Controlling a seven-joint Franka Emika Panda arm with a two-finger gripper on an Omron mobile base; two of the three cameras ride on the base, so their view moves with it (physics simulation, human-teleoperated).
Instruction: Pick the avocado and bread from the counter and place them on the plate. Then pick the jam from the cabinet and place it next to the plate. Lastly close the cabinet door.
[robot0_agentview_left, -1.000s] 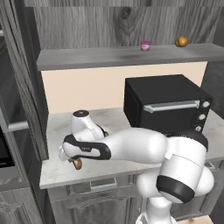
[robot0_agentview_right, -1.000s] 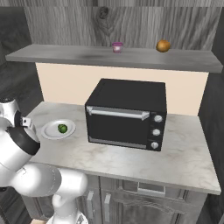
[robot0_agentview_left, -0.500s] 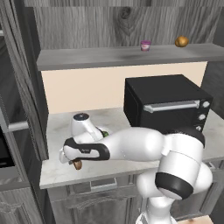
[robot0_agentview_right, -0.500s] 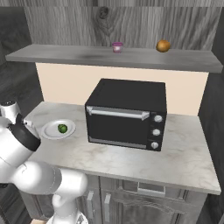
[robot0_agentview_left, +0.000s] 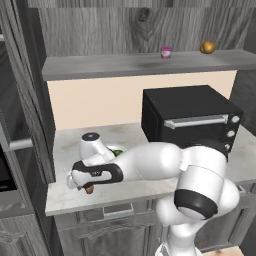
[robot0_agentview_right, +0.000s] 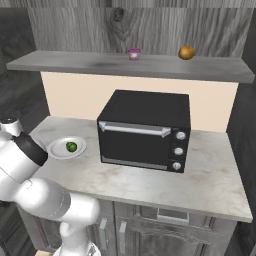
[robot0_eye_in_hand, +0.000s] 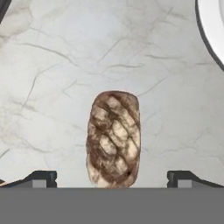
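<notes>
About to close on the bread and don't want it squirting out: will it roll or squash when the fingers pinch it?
The bread lies flat on the counter, oblong with rounded sides, so it may roll sideways if nudged off-centre. Its scored crust looks rough, so probably not slippery. The open gripper straddles its narrow width, so a centred pinch looks likely; it may compress slightly.

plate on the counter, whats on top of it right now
The round white plate holds one small glossy green avocado, seen in the right base view. No bread is on it: the brown loaf lies on the marbled counter. The arm covers the plate's near-left edge.
</notes>
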